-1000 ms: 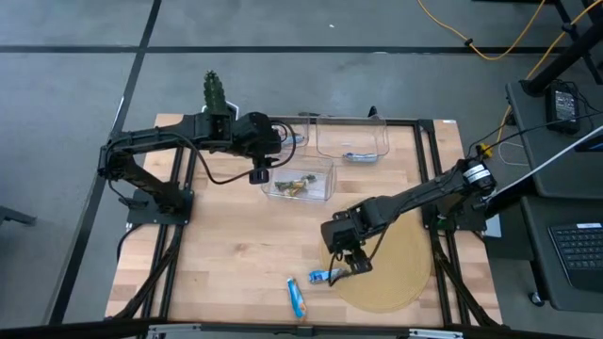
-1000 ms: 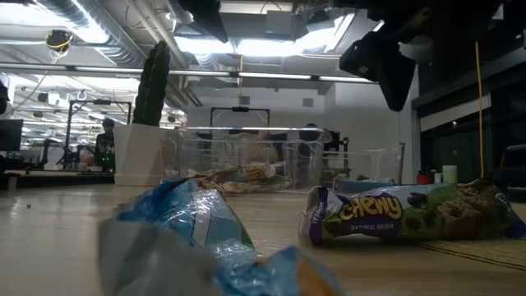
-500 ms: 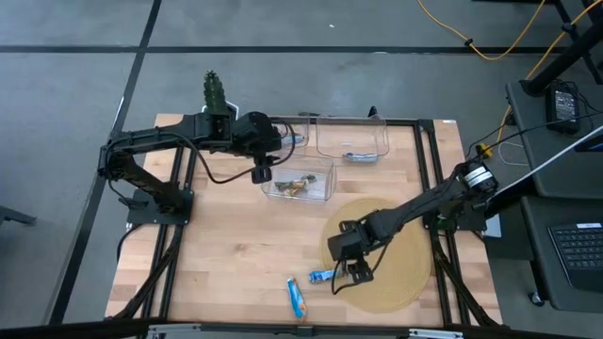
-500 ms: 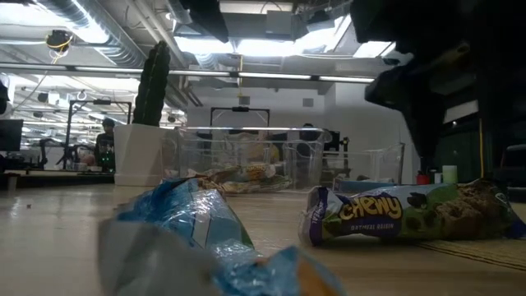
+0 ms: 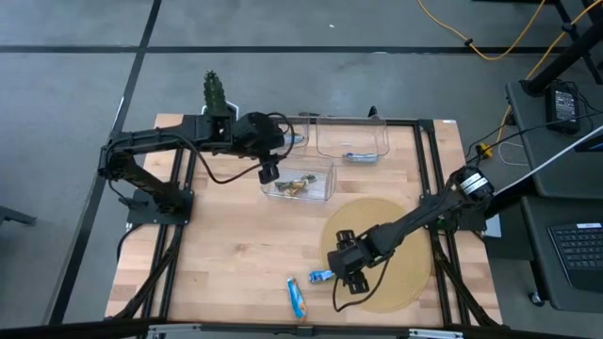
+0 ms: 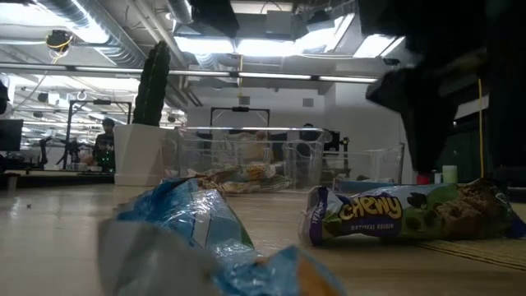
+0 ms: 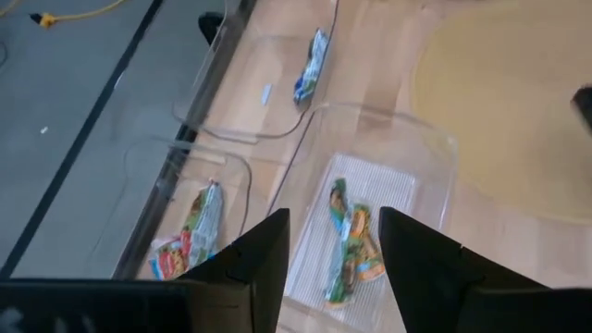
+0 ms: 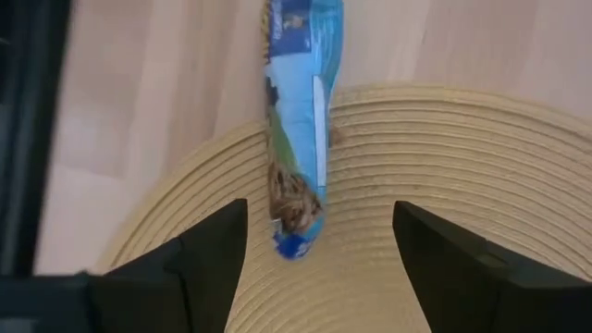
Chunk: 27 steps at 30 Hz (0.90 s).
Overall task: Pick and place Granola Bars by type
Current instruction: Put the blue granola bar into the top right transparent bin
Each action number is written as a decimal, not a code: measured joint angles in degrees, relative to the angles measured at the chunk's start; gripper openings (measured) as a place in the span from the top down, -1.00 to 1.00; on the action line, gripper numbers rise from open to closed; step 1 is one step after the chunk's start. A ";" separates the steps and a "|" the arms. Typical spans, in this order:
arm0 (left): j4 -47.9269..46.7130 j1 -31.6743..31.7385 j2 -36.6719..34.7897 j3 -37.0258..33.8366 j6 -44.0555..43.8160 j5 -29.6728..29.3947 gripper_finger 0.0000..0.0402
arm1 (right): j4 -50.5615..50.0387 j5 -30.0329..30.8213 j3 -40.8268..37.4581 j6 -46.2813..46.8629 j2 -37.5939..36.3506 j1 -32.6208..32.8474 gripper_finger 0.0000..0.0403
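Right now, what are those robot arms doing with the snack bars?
They're sorting bars into clear bins. The right gripper is open just above a blue bar lying half on the round mat, not holding it yet. The left gripper hangs open over a bin with bars already inside. Another blue bar waits on the table.

In the low view, the nearest blue bar [image 6: 185,238] is a blur cut off at six o'clock. The bars in the bins [image 6: 246,174] behind show too small to tell type.
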 joint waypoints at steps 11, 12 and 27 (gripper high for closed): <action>2.35 -2.36 0.00 0.00 -3.04 -0.84 0.21 | 1.90 -0.22 -0.04 1.62 5.89 0.27 -0.34; 2.31 -2.58 0.00 0.00 -3.20 -0.90 0.21 | 1.83 -0.05 -0.04 1.53 5.95 0.35 -0.32; 2.28 -4.76 0.02 0.00 -4.65 -2.93 0.21 | 0.23 1.47 -0.02 1.00 4.15 0.35 0.79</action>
